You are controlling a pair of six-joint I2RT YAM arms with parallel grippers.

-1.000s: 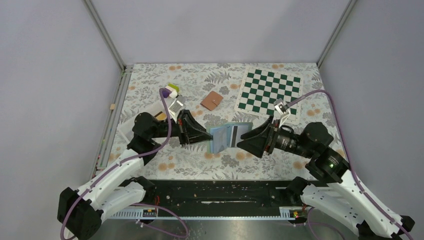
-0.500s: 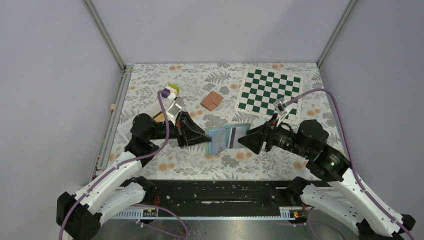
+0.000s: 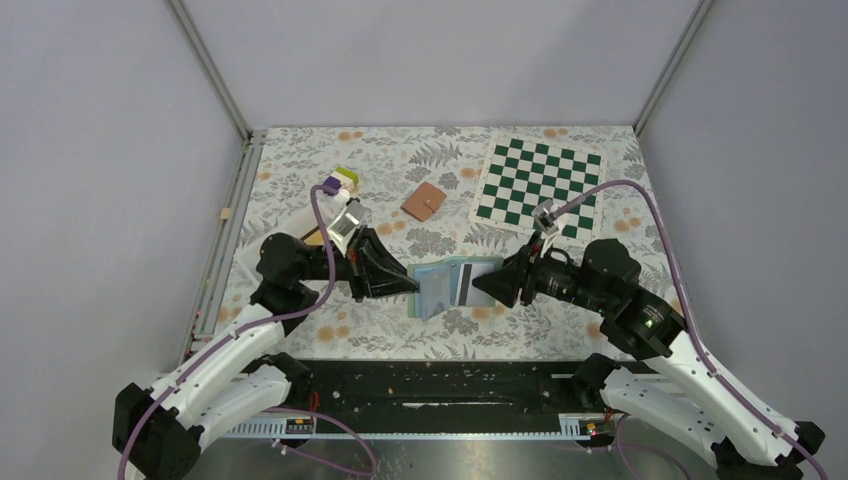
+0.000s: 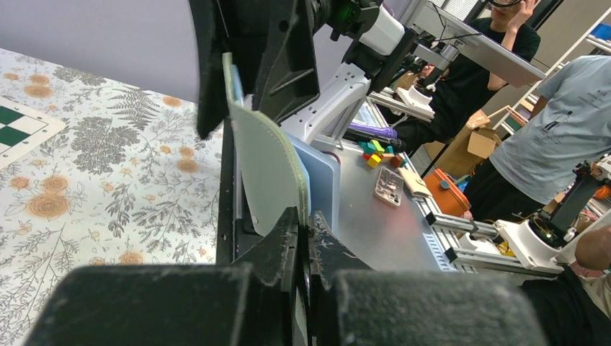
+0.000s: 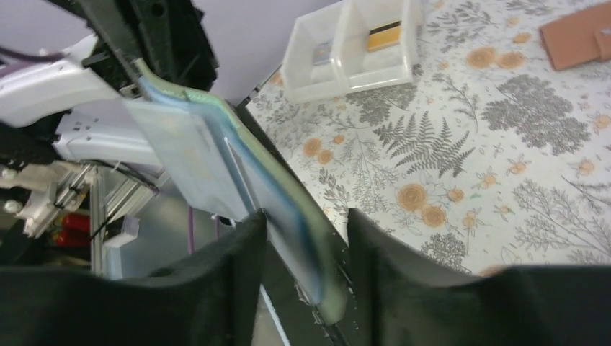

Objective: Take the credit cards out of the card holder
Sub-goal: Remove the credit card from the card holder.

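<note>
The card holder (image 3: 440, 287) is pale green with blue pages and is held above the table between both arms. A card with a dark stripe (image 3: 466, 283) shows on its open page. My left gripper (image 3: 412, 286) is shut on the holder's left edge; in the left wrist view the holder (image 4: 270, 166) stands edge-on out of the left gripper (image 4: 308, 232). My right gripper (image 3: 481, 286) is open, its jaws on either side of the holder's right edge (image 5: 288, 209), with one finger (image 5: 241, 259) against the pages. A yellow-orange card (image 5: 384, 30) lies in a white tray (image 5: 317, 76).
A green-and-white chessboard mat (image 3: 540, 180) lies at the back right. A brown wallet (image 3: 424, 201) lies at the back middle, also in the right wrist view (image 5: 576, 36). Small coloured blocks (image 3: 338, 182) lie at the back left. The white tray sits under the left arm.
My left gripper and the holder have shifted slightly towards the near edge. My right gripper has come down a little at the holder's right edge. The left gripper keeps its hold.
</note>
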